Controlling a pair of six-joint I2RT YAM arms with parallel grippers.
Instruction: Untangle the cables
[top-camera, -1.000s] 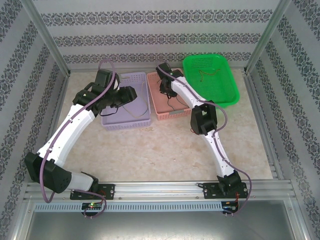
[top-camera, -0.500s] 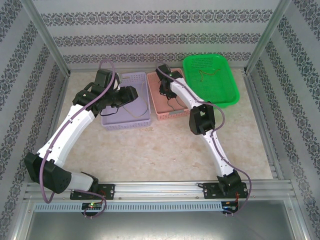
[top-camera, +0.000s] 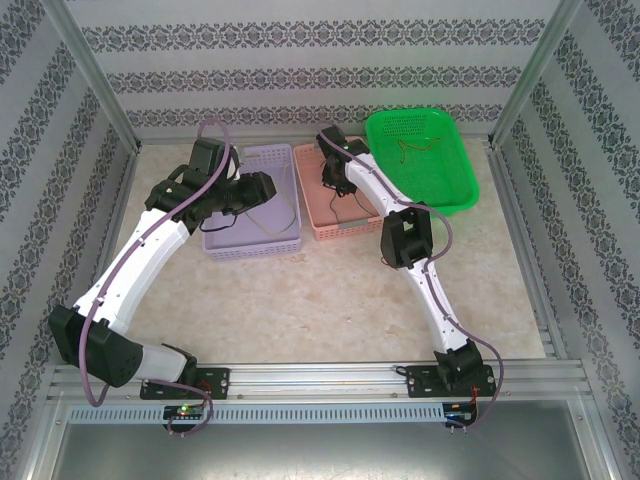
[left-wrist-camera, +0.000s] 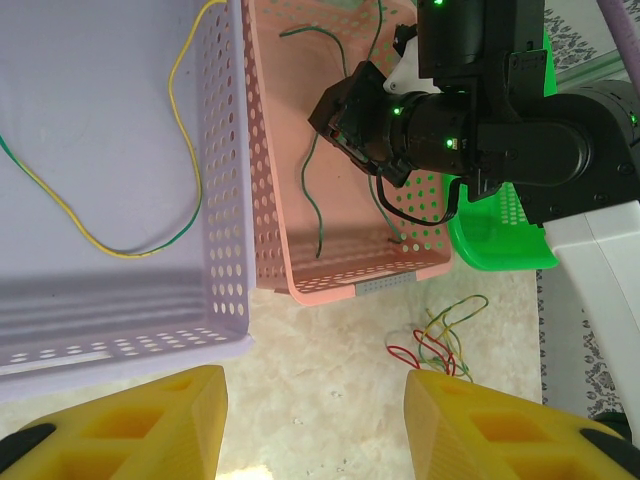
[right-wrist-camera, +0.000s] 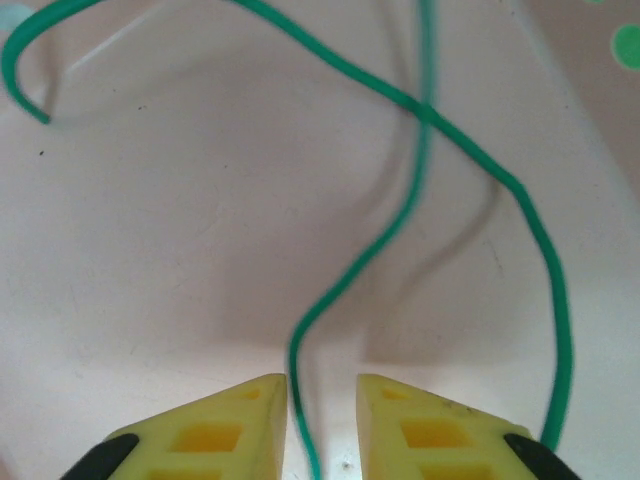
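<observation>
The right gripper (right-wrist-camera: 322, 385) hangs low over the floor of the pink basket (top-camera: 340, 232), its yellow fingers only a narrow gap apart; a green cable (right-wrist-camera: 350, 270) runs down into that gap beside the left finger, and the fingers are not clamped on it. Compared with half a second ago, the right wrist and elbow sit slightly further to the right in the top view, while the left arm is unchanged. The right arm reaches from the lower right up toward the centre, elbow raised, wrist bent down into the basket. The left gripper (left-wrist-camera: 315, 380) is half open and holds nothing, hovering above the table (top-camera: 330, 310) near the lilac basket (left-wrist-camera: 225, 200), where a yellow-green cable (left-wrist-camera: 185, 130) lies. A red, yellow and green tangle (left-wrist-camera: 440, 340) rests on the table just beside the pink basket.
</observation>
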